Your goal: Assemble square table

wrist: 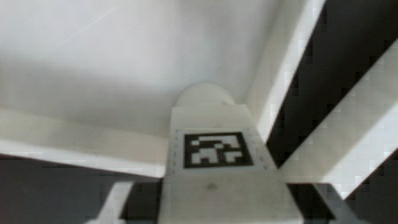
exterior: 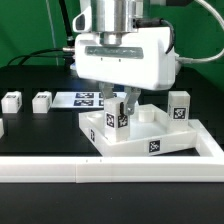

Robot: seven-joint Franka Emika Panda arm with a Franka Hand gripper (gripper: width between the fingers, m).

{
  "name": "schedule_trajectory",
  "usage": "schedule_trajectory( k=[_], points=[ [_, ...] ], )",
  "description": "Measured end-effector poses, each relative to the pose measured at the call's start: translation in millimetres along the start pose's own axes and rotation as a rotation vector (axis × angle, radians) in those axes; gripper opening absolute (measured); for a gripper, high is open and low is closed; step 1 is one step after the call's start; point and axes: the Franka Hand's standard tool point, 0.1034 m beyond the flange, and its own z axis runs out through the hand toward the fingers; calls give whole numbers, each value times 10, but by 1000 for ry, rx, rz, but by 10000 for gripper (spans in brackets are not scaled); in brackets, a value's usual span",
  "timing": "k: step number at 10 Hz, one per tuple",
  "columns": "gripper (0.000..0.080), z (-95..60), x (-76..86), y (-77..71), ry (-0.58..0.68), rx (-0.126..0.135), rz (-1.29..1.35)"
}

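The square table top (exterior: 165, 140) is a white rimmed tray with tags, lying at centre right. My gripper (exterior: 118, 106) is over its corner on the exterior view's left, shut on a white tagged leg (exterior: 119, 118) that stands upright on the top. In the wrist view the leg (wrist: 217, 150) sits between my dark fingers (wrist: 153, 196), with the top's inner floor (wrist: 107, 70) and its rim (wrist: 285, 60) beyond. A second leg (exterior: 179, 108) stands upright at the top's near corner on the exterior view's right.
Two loose white legs (exterior: 12, 100) (exterior: 41, 101) lie at the exterior view's left. The marker board (exterior: 84, 98) lies behind the gripper. The long white border rail (exterior: 100, 170) runs along the front and up the right side.
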Motion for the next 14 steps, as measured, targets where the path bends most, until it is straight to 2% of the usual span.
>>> schedule_trajectory(
  k=[4,7,8,9,10,11,14],
  points=[
    [295,8,43,10,-15,8,328],
    [297,7,59,18,-23,15,445],
    [384,11,59,21,-23,15,386],
    [384,22,61,30,-22,14,307],
    [575,32,49,28,-23,13,252],
    [626,34,57,28,-22,14,164],
    [649,38,93,51,-19,15,-168]
  ],
)
